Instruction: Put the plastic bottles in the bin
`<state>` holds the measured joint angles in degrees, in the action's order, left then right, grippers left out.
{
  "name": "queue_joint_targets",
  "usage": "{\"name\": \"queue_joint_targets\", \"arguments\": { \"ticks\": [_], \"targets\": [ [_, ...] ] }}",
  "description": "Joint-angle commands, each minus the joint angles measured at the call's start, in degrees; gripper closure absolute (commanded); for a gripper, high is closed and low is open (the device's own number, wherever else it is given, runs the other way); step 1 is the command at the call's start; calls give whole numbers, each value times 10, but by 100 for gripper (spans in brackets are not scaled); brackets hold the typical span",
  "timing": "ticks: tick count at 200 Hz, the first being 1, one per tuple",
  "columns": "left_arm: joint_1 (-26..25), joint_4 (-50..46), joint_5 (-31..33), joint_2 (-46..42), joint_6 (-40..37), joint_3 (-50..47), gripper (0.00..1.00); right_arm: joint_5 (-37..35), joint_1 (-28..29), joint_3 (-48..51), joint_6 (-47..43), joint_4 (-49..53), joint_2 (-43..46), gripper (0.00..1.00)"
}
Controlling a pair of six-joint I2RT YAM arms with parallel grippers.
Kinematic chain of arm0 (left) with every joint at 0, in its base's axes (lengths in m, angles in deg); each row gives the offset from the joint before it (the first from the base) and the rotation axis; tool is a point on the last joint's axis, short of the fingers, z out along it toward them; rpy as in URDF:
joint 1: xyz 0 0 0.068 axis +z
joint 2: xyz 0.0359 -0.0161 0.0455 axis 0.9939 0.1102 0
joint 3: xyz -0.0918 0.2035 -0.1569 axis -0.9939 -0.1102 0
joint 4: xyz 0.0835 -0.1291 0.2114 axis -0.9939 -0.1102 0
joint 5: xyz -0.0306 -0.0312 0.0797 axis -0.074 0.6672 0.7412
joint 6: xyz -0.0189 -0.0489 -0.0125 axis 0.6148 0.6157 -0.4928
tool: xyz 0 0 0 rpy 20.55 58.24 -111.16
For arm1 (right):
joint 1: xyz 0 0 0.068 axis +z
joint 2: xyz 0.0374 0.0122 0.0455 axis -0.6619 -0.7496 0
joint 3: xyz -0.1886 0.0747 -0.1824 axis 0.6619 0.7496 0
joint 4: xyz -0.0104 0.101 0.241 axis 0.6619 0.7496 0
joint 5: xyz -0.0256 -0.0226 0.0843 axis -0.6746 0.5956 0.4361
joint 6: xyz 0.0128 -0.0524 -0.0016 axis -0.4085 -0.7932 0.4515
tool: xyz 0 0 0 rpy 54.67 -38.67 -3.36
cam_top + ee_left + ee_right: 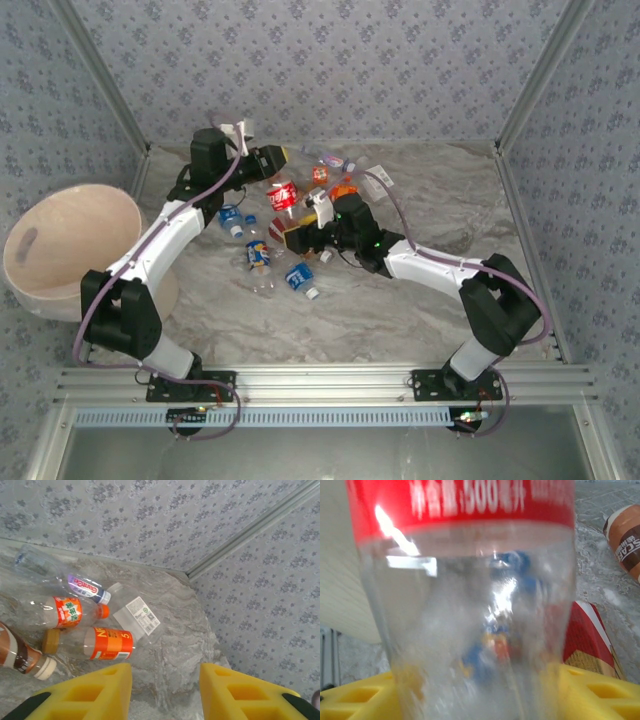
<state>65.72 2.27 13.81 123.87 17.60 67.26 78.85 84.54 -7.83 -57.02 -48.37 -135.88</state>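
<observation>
The bin (70,250) stands at the table's left edge. Plastic bottles lie in the middle and at the back. My left gripper (283,155) hovers by the back cluster, open, with bare table between its fingers (165,680). Just ahead of it are an orange-labelled bottle (105,642), an orange-capped one (67,612), a purple-labelled one (82,585) and a brown one (17,655). My right gripper (295,237) is open, its jaws wide on either side of the clear base of a red-labelled bottle (283,195) (470,605). I cannot tell whether its pads (600,690) touch the bottle.
Three blue-labelled bottles (232,220) (258,255) (300,278) lie between the arms. A brown bottle (625,540) and a red-and-white label (585,635) sit right of the red-labelled bottle. Wallpapered walls and metal posts (530,80) close in the table.
</observation>
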Motion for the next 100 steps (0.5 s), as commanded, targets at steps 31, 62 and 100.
{"name": "queue_joint_targets", "arguments": {
  "ticks": [31,62,100],
  "targets": [
    [12,-1,-19,-21,16,10,62,0,-16,31,-42,-46,62,0],
    [17,-37,-5,-36,-10,23,62,3,-42,58,-55,-16,142,0],
    [18,-94,45,-82,-62,35,62,-140,-69,99,-54,-7,232,0]
  ]
}}
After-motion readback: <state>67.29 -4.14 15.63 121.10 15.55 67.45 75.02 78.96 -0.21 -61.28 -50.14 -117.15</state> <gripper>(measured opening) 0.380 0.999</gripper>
